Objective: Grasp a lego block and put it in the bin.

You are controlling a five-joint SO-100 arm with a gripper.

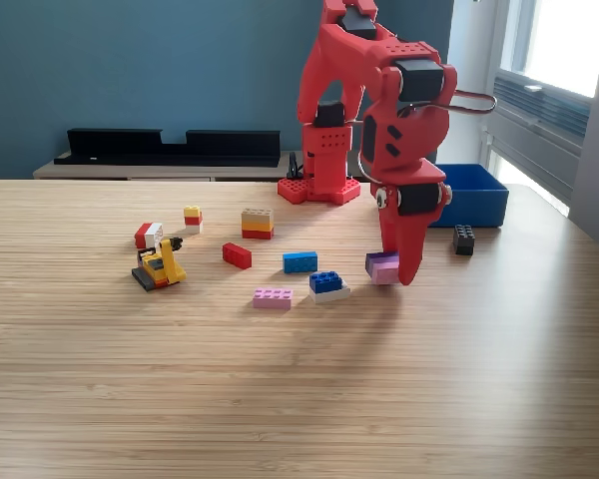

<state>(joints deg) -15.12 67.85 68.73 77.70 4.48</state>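
Exterior view, arm: I see my red arm (379,110) folded forward from its base (319,190) at the back of the worktop (299,399), wrist bent so the claw points straight down.
Exterior view, claw: the claw (399,271) has its tip at the worktop, right against the purple block (381,266). A finger covers that block's side on the view's right. I cannot tell whether the jaws are apart or clamped on it.
Exterior view, purple block: it is right at the claw's tip, purple at the back with a paler layer in front of it, level as far as I can see.
Exterior view, bin: the blue bin (474,195) stands behind the claw toward the view's right, near the worktop's far edge. I cannot see inside it from here.
Exterior view, black block: a black block (463,239) lies just in front of the bin.
Exterior view, loose blocks: a blue-on-white block (328,285), a blue block (299,261), a pink plate (272,297), a red block (237,255), a tan stack (258,223), a small yellow stack (192,219) and a red-white piece (147,236) are spread to the view's left of the claw.
Exterior view, yellow model: a small yellow model (160,267) stands furthest left.
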